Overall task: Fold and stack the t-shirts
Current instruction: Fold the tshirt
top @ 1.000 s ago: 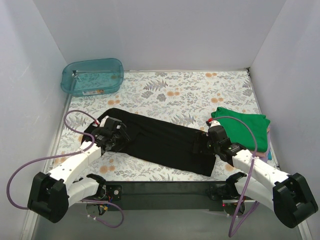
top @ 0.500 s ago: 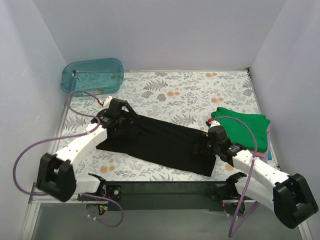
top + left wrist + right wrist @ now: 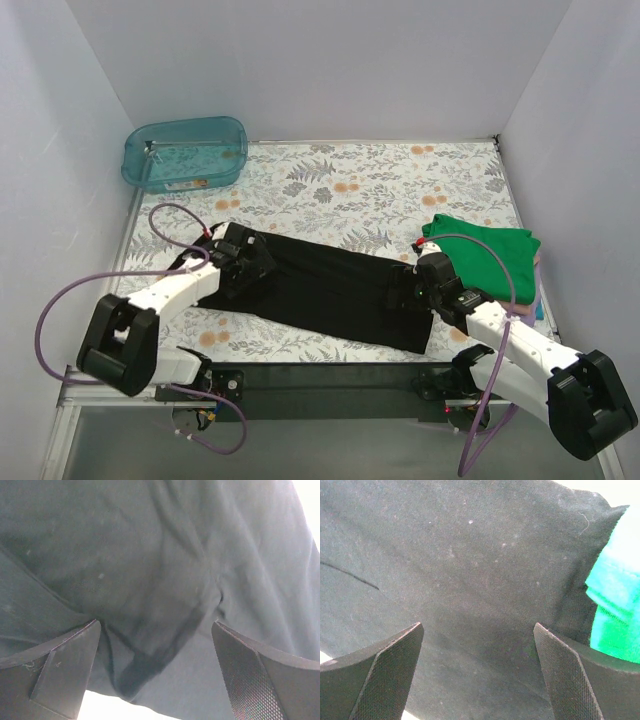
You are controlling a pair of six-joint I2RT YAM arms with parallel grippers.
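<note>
A black t-shirt [image 3: 330,290] lies folded into a long band across the near middle of the table. My left gripper [image 3: 243,262] hovers open over its left end; the left wrist view shows wrinkled black cloth [image 3: 150,580] below the spread fingers [image 3: 65,670], none of it pinched. At the band's right end my right gripper [image 3: 415,287] is open too, with smooth black cloth [image 3: 470,580] beneath its fingers [image 3: 570,675]. A green t-shirt [image 3: 485,255] tops a folded pile at the right, its edge [image 3: 620,610] showing in the right wrist view. Pinkish cloth [image 3: 537,262] peeks from under it.
A teal plastic tub [image 3: 185,152] stands at the back left corner. The table wears a floral cover [image 3: 400,180]. White walls close in the left, back and right sides. A dark bar [image 3: 330,375] runs along the near edge between the arm bases.
My left gripper has opened and let go of the black shirt's left end, after swinging up toward the tub and coming back down over the cloth. The right arm has barely moved.
</note>
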